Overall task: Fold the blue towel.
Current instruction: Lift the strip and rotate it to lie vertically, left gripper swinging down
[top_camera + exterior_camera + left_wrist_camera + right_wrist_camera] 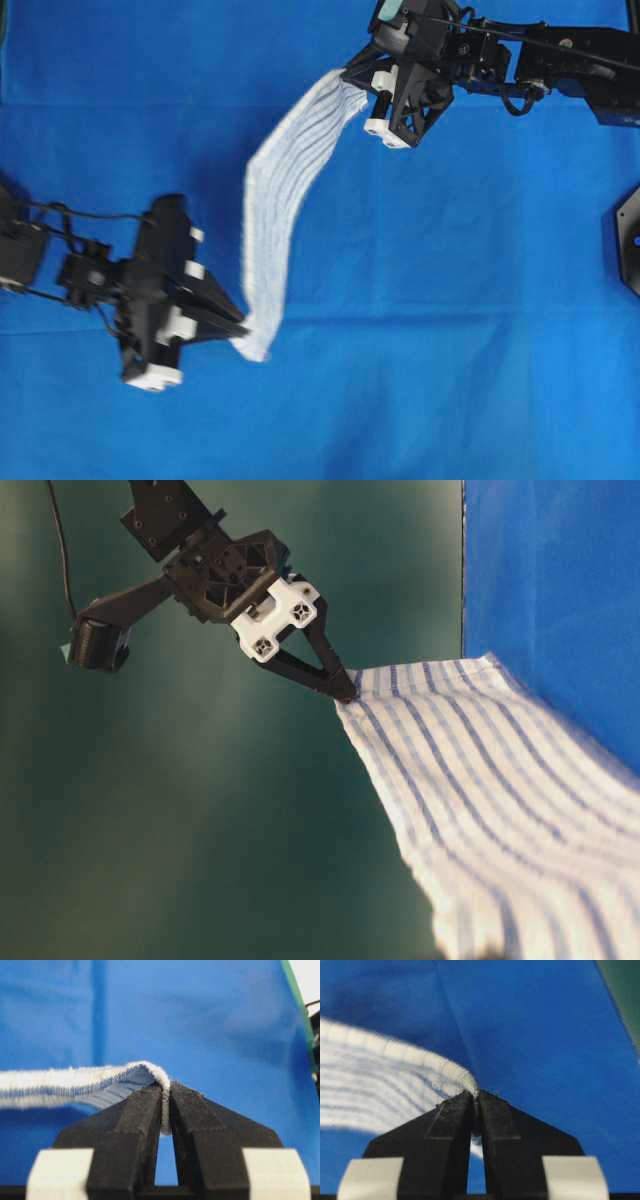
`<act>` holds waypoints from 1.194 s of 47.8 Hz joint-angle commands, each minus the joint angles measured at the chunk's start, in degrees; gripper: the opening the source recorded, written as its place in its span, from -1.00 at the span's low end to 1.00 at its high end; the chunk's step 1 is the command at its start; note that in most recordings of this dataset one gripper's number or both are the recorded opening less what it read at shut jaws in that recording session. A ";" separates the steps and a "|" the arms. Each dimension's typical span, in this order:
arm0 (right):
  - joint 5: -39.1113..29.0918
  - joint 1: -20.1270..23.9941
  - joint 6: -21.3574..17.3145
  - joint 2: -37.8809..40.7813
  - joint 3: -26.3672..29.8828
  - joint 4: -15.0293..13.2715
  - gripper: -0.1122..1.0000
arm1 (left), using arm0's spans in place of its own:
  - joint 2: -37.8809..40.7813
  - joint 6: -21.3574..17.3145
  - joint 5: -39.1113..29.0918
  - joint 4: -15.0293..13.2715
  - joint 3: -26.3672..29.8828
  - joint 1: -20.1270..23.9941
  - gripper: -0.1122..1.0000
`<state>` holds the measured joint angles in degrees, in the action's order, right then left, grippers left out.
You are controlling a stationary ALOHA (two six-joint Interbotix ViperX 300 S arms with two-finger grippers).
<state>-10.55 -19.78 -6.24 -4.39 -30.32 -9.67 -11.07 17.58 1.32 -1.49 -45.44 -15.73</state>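
Note:
The blue towel (280,190), white with thin blue stripes, hangs lifted above the table as a narrow curved band between both arms. My left gripper (243,328) is shut on its near corner. In the left wrist view the hemmed edge (75,1082) bends down between the closed jaws of the left gripper (166,1090). My right gripper (350,75) is shut on the far corner; the right wrist view shows the right gripper (476,1095) pinching the towel (380,1090). At table level the towel (480,780) drapes down from a pinched corner.
The plain blue table covering (450,300) spreads under everything, with faint creases. A black fixture (630,240) juts in at the right edge. The right arm's body (560,60) lies along the top right.

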 commanded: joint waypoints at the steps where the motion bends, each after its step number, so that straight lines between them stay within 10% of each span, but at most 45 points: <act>1: 0.53 -1.05 0.09 -0.70 1.49 -1.14 -0.69 | 1.76 -1.05 0.35 0.00 4.04 -0.18 -0.75; 40: -3.25 -3.34 0.18 -5.45 -2.55 -2.46 -0.69 | 19.95 -11.78 2.64 0.18 24.61 2.90 -0.75; 57: -2.99 -3.34 0.35 3.25 3.60 -2.64 -0.69 | 18.02 -11.43 6.68 -0.18 18.37 3.08 -0.75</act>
<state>-13.89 -23.03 -5.98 -2.64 -29.71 -12.04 9.93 5.89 6.50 -1.49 -25.66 -12.57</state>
